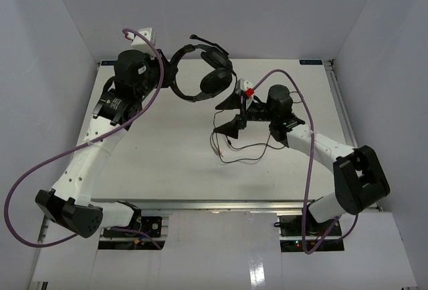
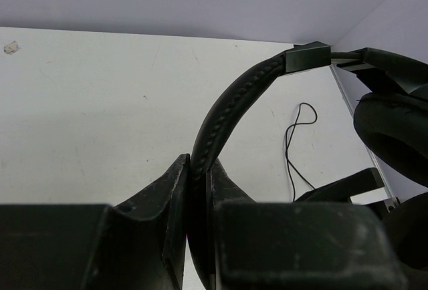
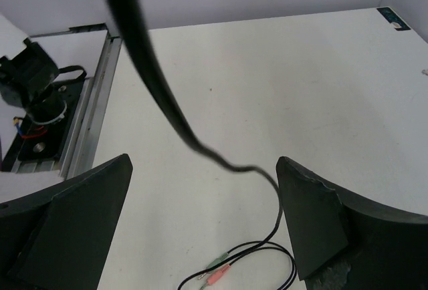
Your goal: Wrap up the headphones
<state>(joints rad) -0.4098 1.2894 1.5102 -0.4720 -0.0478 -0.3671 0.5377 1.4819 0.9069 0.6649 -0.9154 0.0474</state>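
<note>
Headphones held aloft over the far side of the table, headband pinched in left gripper; right gripper spread wide astride the dangling cable; likely hazard: slack cable slipping free on closing, or snagging if tugged.

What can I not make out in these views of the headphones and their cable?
1. Right wrist view: where the cable joins the headphones; the top edge cuts it off.
2. Top view: whether the cable touches the open right gripper; too thin there.
3. Left wrist view: the ear cup, cut off by the right edge.
</note>
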